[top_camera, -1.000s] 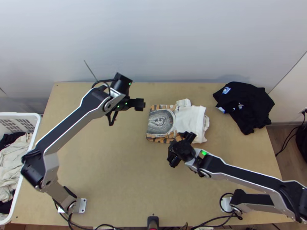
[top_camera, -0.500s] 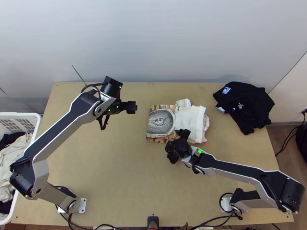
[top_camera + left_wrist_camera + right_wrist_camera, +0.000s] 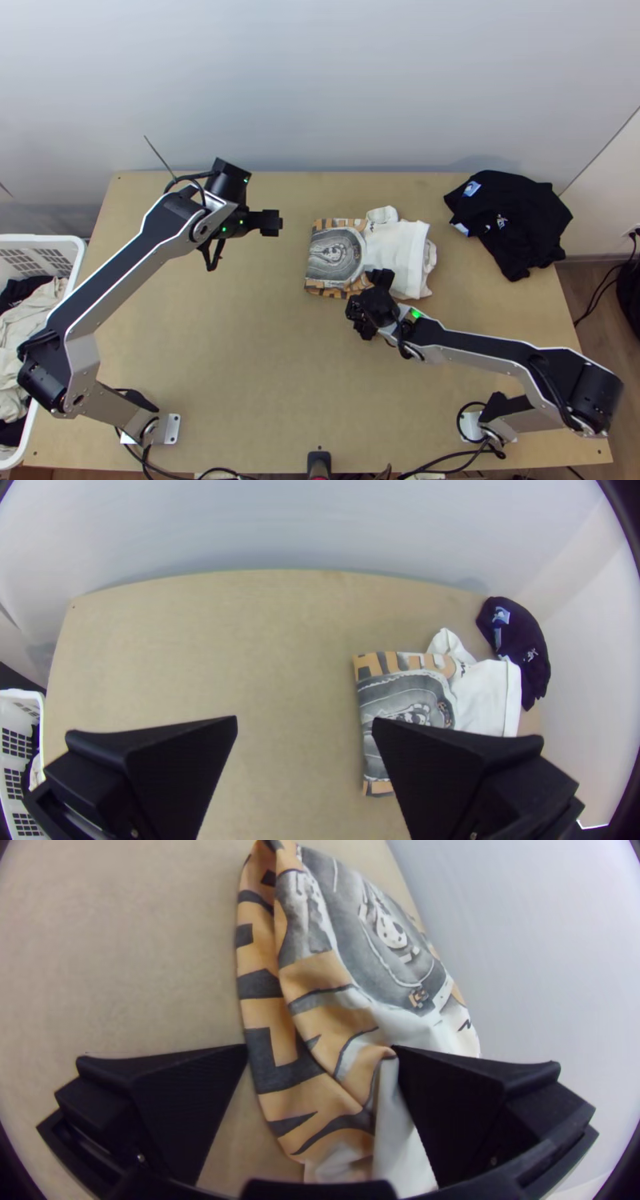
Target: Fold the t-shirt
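The white cotton-like t-shirt with an orange, black and grey print (image 3: 336, 254) lies right of centre in the top view, folded into a compact bundle. Its left part is flat and squarish, with a grey oval motif bordered by orange and black blocks; its right part is plain white, looser and wrinkled, with a small flap sticking up at the top. In the right wrist view the cloth shows soft creases and overlapping layers along its striped orange edge.

The right gripper (image 3: 371, 304) is at the shirt's lower edge, its jaws wide apart with printed cloth showing between them in its wrist view. The left gripper (image 3: 270, 222) is left of the shirt, its jaws also spread wide, with bare wood between them.

A black cloth garment with a blue and white patch (image 3: 512, 228) lies bunched at the table's upper right corner. At the left edge of the top view stands a white plastic basket with slotted walls (image 3: 40, 238), holding crumpled cream and black clothes (image 3: 32, 316).

The light wooden table (image 3: 240, 336) has a smooth, matt top. Behind it rises a plain pale grey wall (image 3: 320, 80); brown plank flooring (image 3: 600, 276) shows at the right.
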Robot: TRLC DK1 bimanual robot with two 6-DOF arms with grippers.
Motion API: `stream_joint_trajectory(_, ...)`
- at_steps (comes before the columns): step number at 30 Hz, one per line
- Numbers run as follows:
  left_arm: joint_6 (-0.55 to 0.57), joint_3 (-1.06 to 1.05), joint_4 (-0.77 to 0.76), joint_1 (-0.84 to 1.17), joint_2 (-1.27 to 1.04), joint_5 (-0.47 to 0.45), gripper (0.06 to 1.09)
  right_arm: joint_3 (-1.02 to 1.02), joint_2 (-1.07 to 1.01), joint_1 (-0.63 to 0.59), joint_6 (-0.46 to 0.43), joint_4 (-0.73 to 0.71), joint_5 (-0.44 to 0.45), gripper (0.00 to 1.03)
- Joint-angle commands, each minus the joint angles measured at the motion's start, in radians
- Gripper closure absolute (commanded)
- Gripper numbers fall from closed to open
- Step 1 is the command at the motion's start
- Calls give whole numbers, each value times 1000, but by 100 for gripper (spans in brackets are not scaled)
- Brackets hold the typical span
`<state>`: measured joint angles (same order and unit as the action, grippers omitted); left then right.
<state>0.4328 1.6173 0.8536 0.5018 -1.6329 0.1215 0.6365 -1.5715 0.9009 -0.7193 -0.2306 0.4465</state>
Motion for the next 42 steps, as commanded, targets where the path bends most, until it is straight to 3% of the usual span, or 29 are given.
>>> stream_joint_trajectory(1,1,-4,1,-5,4,0,10,8,-47,-30,-49,-23,0,4)
stream_joint_trajectory(10,3,-5,1,-3,4,0,10,129,-163,-135,-37,-38,0,12)
stream_joint_trajectory(11,3,-4,1,-2,4,0,10,138,-171,-140,-35,-38,0,20)
stream_joint_trajectory(16,6,4,1,0,-2,0,10,149,-193,-132,-35,-59,0,90)
stream_joint_trajectory(17,6,6,1,0,-4,-2,10,147,-194,-129,-34,-72,0,96)
stream_joint_trajectory(28,24,6,1,0,-1,0,10,186,-114,-157,118,-130,123,100)
stream_joint_trajectory(36,46,4,2,-12,11,0,10,227,79,-184,146,-128,245,100)
stream_joint_trajectory(42,47,-13,7,-36,24,0,10,242,205,-303,170,-130,320,100)
